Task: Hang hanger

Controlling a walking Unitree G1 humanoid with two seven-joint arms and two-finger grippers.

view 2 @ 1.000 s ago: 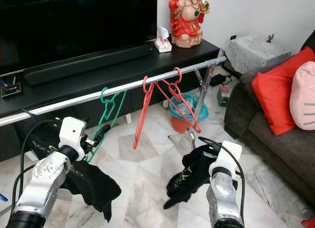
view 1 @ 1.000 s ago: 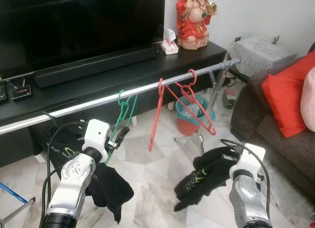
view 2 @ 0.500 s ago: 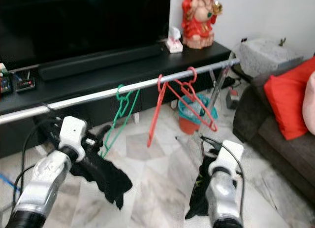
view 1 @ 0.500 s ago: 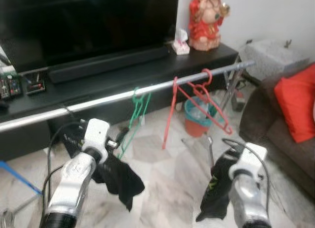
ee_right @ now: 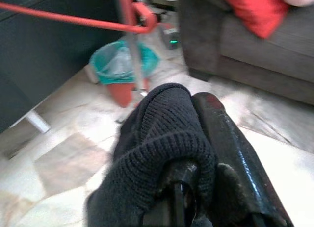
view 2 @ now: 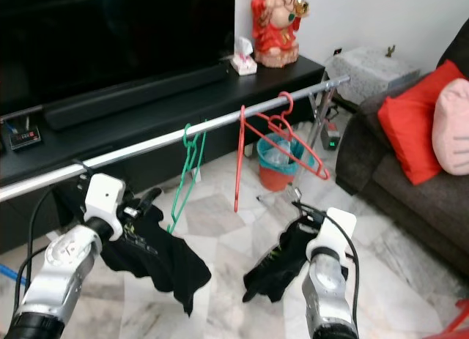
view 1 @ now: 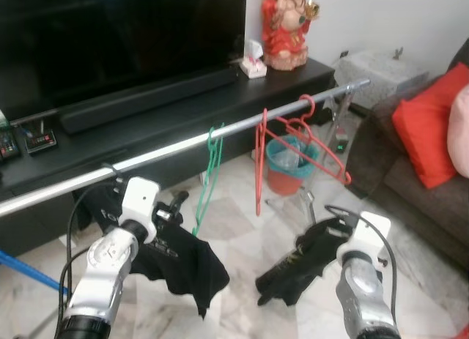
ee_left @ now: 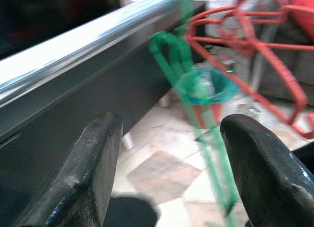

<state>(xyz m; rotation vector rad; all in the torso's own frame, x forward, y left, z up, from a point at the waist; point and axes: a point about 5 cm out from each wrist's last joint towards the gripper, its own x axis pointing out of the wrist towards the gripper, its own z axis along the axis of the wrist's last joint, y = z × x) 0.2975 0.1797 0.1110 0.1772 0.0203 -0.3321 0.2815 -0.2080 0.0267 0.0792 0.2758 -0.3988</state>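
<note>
Currently, at the rail:
Green hanger (view 1: 211,172): hooked on the silver rail (view 1: 183,144), hanging down, its flat face edge-on to me.
Left tool (view 1: 174,205): fingers (ee_left: 93,173) spread apart, gripping nothing; a black garment (view 1: 183,262) hangs from the rail behind my left arm.
Bearing: the hanger lies just ahead, slightly right of my left tool, the nearer one.
Right tool (view 1: 322,233): clamped on a dark knit cloth (ee_right: 162,138), below the red hangers (view 1: 300,145).

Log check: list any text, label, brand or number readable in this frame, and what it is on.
Nothing here can be read.
Black garment behind the left hand: pale print, too blurred.
Small black box on the TV stand: reddish display, too small.
Black garment in the right hand: yellowish marks, unreadable.
</note>
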